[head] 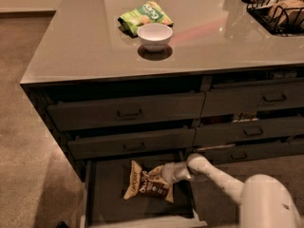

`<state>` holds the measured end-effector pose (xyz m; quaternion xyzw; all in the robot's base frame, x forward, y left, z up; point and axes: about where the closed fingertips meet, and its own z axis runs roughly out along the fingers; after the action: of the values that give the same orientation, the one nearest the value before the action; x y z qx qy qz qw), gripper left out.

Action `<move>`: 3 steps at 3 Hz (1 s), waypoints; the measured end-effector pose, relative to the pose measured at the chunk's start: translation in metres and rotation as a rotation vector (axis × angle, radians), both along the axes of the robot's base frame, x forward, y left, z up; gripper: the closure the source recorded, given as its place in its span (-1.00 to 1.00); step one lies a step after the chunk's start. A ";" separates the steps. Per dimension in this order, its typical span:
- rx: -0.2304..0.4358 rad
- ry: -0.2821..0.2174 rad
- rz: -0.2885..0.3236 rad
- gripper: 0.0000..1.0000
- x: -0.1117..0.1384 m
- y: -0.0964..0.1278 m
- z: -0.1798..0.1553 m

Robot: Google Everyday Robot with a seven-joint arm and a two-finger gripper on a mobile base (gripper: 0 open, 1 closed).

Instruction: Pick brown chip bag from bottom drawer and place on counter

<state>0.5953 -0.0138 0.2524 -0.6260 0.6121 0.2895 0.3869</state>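
Note:
The brown chip bag [142, 185] lies in the open bottom drawer [107, 198], tan at its left and dark brown at its right. My gripper [160, 175] reaches into the drawer from the right on a white arm [223, 179] and is at the bag's upper right edge, touching or overlapping it. The grey-beige counter [80, 46] spreads above the drawer stack.
A green snack bag [145, 16] and a white bowl [154, 35] sit on the counter. A black wire basket [278, 8] stands at its back right. Closed drawers with bar handles [129, 113] are above the open one. Bare floor [23, 141] lies to the left.

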 end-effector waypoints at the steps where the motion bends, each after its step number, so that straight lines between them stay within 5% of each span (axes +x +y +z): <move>1: 0.109 -0.146 -0.009 1.00 -0.012 -0.024 0.055; 3: 0.228 -0.377 -0.066 1.00 -0.055 -0.076 0.191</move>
<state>0.5406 -0.0899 0.4434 -0.6006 0.5125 0.2221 0.5721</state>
